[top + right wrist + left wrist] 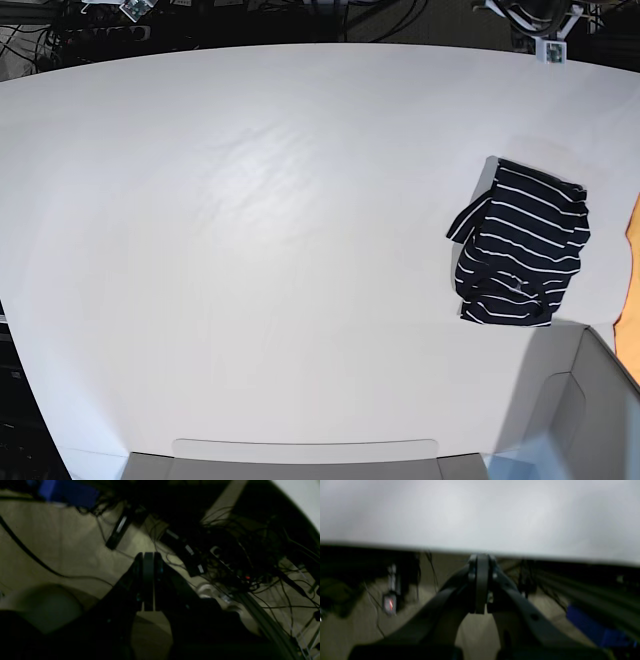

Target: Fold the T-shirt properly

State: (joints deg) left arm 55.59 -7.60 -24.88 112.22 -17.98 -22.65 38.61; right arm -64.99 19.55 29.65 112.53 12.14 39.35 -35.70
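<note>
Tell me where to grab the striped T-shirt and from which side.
Probably best to take the T-shirt by the flap jutting out at its left edge in the base view, coming down from above on the bare table side: that corner sticks out free of the bundled cloth.

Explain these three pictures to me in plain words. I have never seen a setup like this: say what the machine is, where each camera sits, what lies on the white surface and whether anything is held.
This is a robot with two arms, each ending in a two-fingered gripper with a small camera at the wrist. The overhead picture looks down on a white table. On its right side lies a dark T-shirt with thin white stripes, already bundled into a compact shape. An orange cloth peeks in at the right edge. Parts of both arms appear at the top edge of this view.

The left wrist picture shows the left gripper shut, at the table's edge. The right wrist picture shows the right gripper shut, above a floor strewn with cables. Neither gripper holds anything.
</note>
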